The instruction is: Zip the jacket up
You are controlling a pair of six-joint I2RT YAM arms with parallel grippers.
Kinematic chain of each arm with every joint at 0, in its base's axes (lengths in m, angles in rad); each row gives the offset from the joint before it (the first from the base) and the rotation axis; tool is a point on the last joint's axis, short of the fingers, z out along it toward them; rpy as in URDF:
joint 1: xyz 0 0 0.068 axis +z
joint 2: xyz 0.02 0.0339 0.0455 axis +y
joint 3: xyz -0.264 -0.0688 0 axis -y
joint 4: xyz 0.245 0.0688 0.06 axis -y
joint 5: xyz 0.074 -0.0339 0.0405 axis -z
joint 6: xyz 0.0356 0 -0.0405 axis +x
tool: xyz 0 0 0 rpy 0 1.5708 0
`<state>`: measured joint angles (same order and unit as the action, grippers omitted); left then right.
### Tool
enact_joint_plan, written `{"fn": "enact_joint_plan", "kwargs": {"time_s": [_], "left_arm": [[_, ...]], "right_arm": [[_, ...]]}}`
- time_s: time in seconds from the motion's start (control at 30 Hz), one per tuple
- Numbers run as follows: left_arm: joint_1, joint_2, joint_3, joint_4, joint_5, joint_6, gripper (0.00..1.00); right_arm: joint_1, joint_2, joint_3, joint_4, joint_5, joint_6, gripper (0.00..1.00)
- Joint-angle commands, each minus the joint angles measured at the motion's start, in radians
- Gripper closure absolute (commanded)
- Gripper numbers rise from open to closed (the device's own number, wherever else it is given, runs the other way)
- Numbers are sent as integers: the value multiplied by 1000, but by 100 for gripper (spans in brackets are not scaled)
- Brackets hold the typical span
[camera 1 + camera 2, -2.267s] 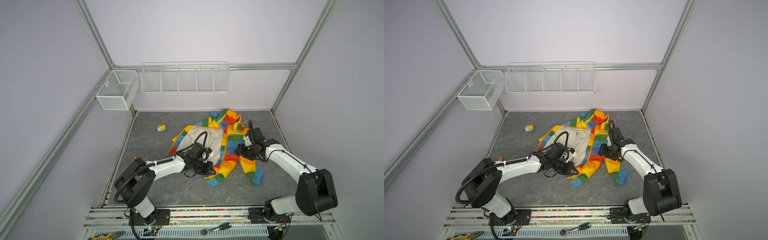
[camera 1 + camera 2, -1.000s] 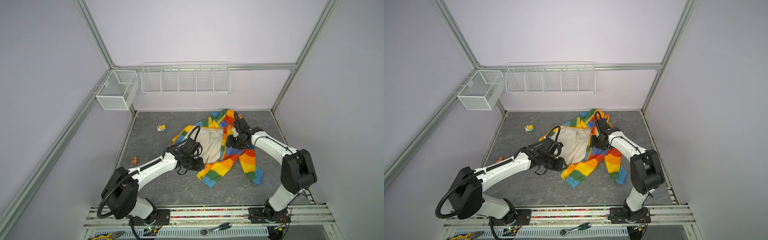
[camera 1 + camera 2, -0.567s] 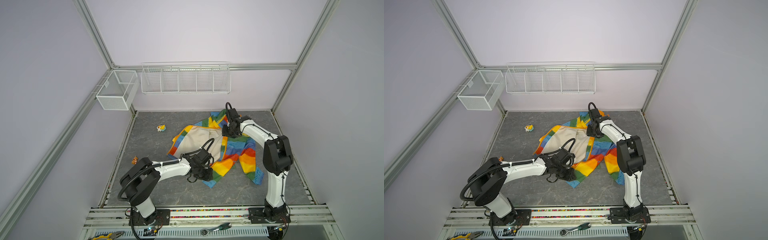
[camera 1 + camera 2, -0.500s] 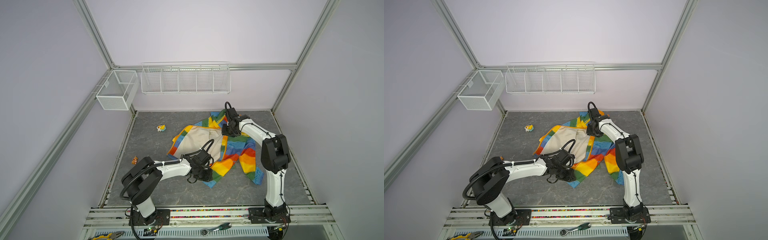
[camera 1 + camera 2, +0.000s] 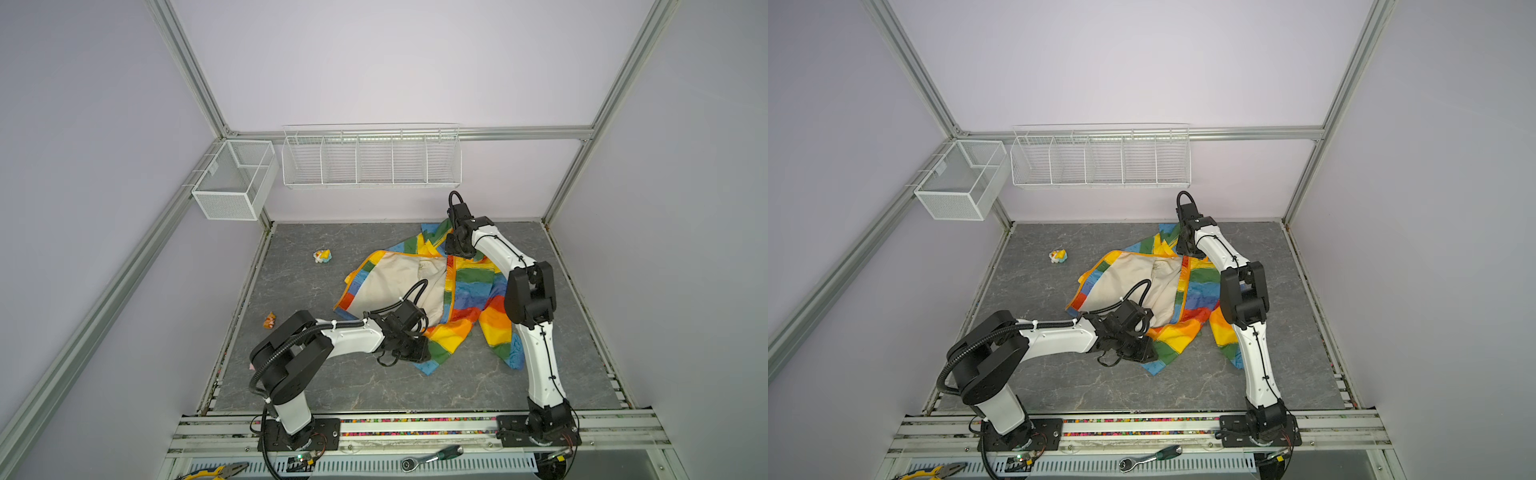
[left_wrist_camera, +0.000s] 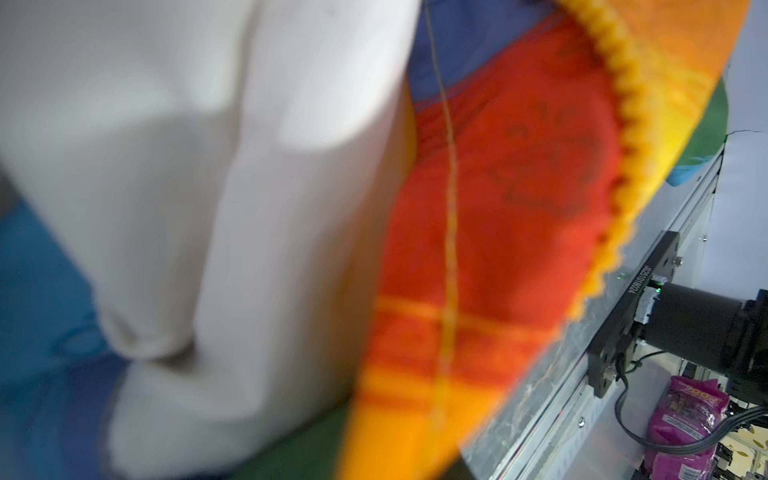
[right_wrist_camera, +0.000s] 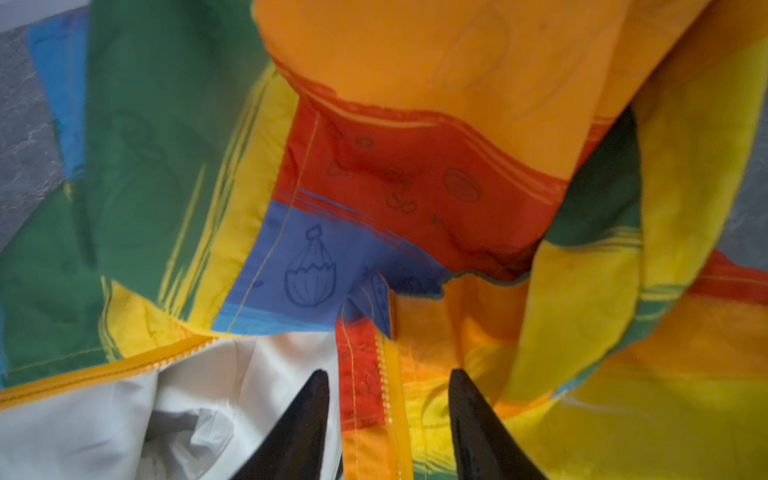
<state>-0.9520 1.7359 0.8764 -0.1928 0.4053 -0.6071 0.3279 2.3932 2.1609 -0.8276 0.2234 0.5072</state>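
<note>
The rainbow-striped jacket (image 5: 469, 291) (image 5: 1200, 291) lies open on the grey floor, its cream lining (image 5: 399, 278) facing up. My left gripper (image 5: 417, 347) (image 5: 1144, 351) sits at the lower hem, near the front. In the left wrist view, blurred lining (image 6: 208, 208) and red fabric with zipper teeth (image 6: 623, 166) hide the jaws. My right gripper (image 5: 455, 249) (image 7: 386, 399) is at the collar. It is open, its dark fingers (image 7: 307, 415) straddling the front edge with the yellow zipper strip (image 7: 392, 374). The other zipper half (image 7: 108, 365) runs off beside the lining.
A small yellow-blue toy (image 5: 322, 256) and an orange bit (image 5: 270, 320) lie on the floor, left of the jacket. White wire baskets (image 5: 372, 156) (image 5: 232, 178) hang on the back and left walls. A ratchet (image 5: 432, 455) and pliers (image 5: 208, 473) lie on the front rail.
My left gripper moved down at the jacket's lower hem. The right gripper moved back to the collar. The right front panel now lies flatter. The right gripper still moved in the last half second.
</note>
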Motion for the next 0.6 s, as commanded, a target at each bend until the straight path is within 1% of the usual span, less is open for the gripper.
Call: {"fn": "enact_joint_plan", "kwargs": {"time_s": [0.0, 0.17, 0.37, 0.57], "left_arm": [[-4, 31, -31, -9, -9, -5, 83], [-4, 28, -52, 3, -3, -15, 84], [-4, 22, -78, 20, -2, -31, 84], [-4, 24, -97, 36, 4, -44, 84]], "right_arm": [[-11, 49, 58, -41, 9, -31, 50], [-23, 101, 111, -41, -8, -35, 50], [-44, 136, 123, -27, -39, -16, 61], [-64, 140, 111, -2, -83, 2, 77]]}}
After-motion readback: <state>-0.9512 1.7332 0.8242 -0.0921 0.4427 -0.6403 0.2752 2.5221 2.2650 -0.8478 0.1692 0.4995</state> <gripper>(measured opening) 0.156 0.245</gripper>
